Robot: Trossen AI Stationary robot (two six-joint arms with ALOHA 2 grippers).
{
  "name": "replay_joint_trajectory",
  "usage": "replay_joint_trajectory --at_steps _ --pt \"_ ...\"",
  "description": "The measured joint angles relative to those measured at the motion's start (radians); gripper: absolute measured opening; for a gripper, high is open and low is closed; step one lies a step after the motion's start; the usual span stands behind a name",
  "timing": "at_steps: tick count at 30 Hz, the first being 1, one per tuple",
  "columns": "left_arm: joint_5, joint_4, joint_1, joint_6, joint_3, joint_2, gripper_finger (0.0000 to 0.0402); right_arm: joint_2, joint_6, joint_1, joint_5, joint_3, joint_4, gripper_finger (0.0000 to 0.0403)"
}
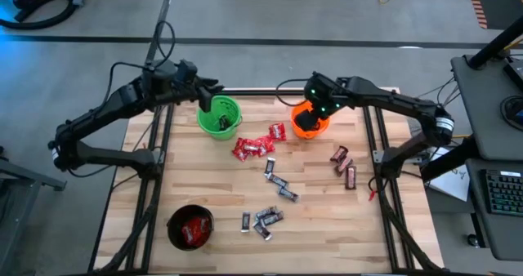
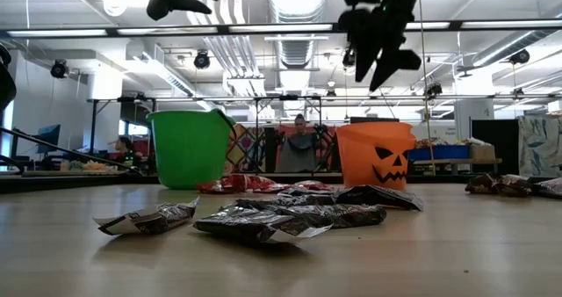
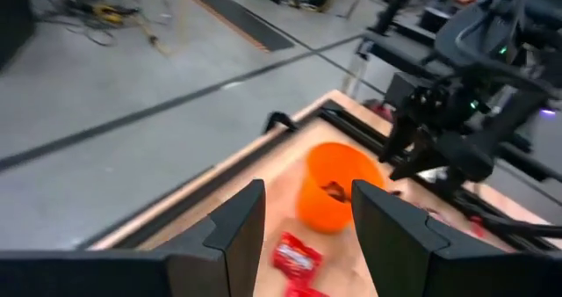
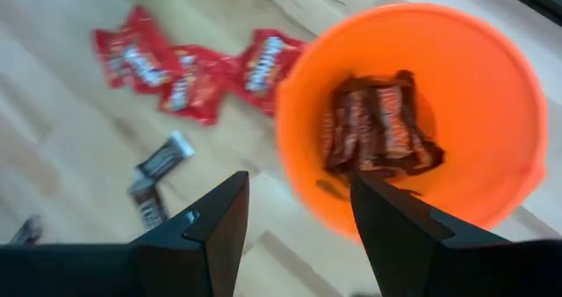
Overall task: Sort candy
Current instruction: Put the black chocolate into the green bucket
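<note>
The candy lies loose on the wooden table: red packets (image 1: 253, 147), black-silver bars (image 1: 278, 186) and dark brown-red bars (image 1: 343, 166). My left gripper (image 1: 214, 104) hangs open over the far rim of the green bucket (image 1: 221, 117), with nothing between its fingers (image 3: 241, 222). Above the orange bucket (image 1: 310, 122) my right gripper (image 1: 315, 109) is open and tilted down, its fingers (image 4: 219, 218) empty. In the right wrist view, several brown-red bars (image 4: 378, 130) lie on the orange bucket's bottom.
A black bucket (image 1: 190, 227) holding red packets stands at the near left. More black-silver bars (image 1: 261, 219) lie toward the near edge. Dark frame rails (image 1: 159, 162) run along both sides of the table. People sit in the room behind (image 2: 301, 134).
</note>
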Motion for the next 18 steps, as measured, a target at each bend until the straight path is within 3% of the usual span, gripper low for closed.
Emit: replay_joint_trajectory --at_steps 10,18 --pt "0.000 0.021 -0.204 -0.089 -0.003 0.011 0.0155 -0.114 0.042 0.205 0.000 -0.077 0.056 0.0192" --pt "-0.002 0.071 -0.355 -0.124 -0.005 0.105 0.0155 -0.158 0.143 0.347 0.003 -0.168 0.079 0.0192"
